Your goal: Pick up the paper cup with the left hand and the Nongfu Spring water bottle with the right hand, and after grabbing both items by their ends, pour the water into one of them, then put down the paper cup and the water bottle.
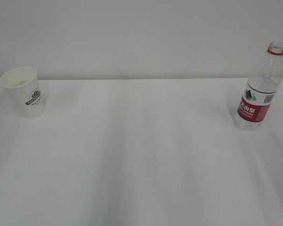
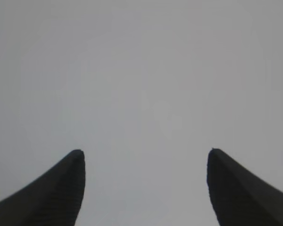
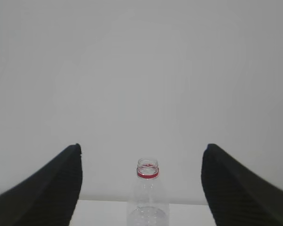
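Table point(image 1: 146, 160), white and wide, fills the exterior view, and a pale wall stands behind its far edge. The paper cup point(image 1: 23, 92) stands upright at the far left of the table, with its mouth open to the top and its dark green round logo turned to the near right. Inside the cup there seems to be a pale pool at the bottom, but the view is too weak to say if it is water. The Nongfu Spring water bottle point(image 1: 260, 89) stands upright at the far right, well apart from the cup. It has no cap, the red neck ring sits under the open mouth, and the red-and-white label goes around the lower body. No arm shows in the exterior view.

In the left wrist view the left gripper point(image 2: 146, 155) has its two dark fingers point(image 2: 61, 188) spread wide, with nothing between them and only a plain grey surface in front.

In the right wrist view the right gripper point(image 3: 141, 153) is also spread wide and holds nothing. The bottle point(image 3: 147, 197) shows low in the middle, between the two fingers point(image 3: 236, 188) in the picture but farther away and not touching them.
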Controlling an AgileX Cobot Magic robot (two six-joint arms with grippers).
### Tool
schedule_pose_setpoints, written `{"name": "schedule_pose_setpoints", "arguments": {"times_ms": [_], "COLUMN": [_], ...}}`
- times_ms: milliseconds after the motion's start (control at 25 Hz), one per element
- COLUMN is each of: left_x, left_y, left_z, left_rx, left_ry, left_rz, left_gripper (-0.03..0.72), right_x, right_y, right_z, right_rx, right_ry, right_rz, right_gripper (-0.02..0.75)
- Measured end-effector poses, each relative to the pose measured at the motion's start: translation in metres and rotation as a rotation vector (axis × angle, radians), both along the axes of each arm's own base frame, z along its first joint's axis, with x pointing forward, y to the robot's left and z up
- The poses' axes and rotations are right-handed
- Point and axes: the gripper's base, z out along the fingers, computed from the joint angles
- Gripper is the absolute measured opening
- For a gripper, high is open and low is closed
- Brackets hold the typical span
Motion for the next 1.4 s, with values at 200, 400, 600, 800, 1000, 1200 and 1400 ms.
{"name": "schedule_pose_setpoints", "arguments": {"times_ms": [200, 400, 600, 800, 1000, 1200, 1400], "left_x": [-0.011, -0.02, -0.032, -0.045, -0.06, -0.07, -0.076], "left_y": [0.003, 0.006, 0.009, 0.012, 0.015, 0.016, 0.015], "left_z": [-0.002, -0.009, -0.014, -0.019, -0.027, -0.034, -0.043], "left_rx": [0.004, 0.008, 0.008, -0.02, -0.055, -0.079, -0.123], "left_ry": [0.061, 0.165, 0.239, 0.316, 0.401, 0.481, 0.607], "left_rz": [0.03, 0.067, 0.101, 0.127, 0.146, 0.158, 0.154], "left_gripper": [0.587, 0.587, 0.587, 0.587, 0.586, 0.584, 0.582], "right_x": [-0.005, -0.014, -0.026, -0.039, -0.05, -0.057, -0.064], "right_y": [-0.001, -0.003, -0.004, -0.006, -0.007, -0.004, -0.002], "right_z": [0.007, 0.01, 0.008, 0.002, 0.012, 0.014, 0.015], "right_rx": [-0.004, -0.007, -0.008, -0.016, -0.064, -0.079, -0.088], "right_ry": [0.062, 0.129, 0.175, 0.284, 0.387, 0.476, 0.573], "right_rz": [-0.013, -0.026, -0.037, -0.053, -0.064, -0.027, -0.002], "right_gripper": [0.593, 0.593, 0.593, 0.591, 0.591, 0.591, 0.591]}}
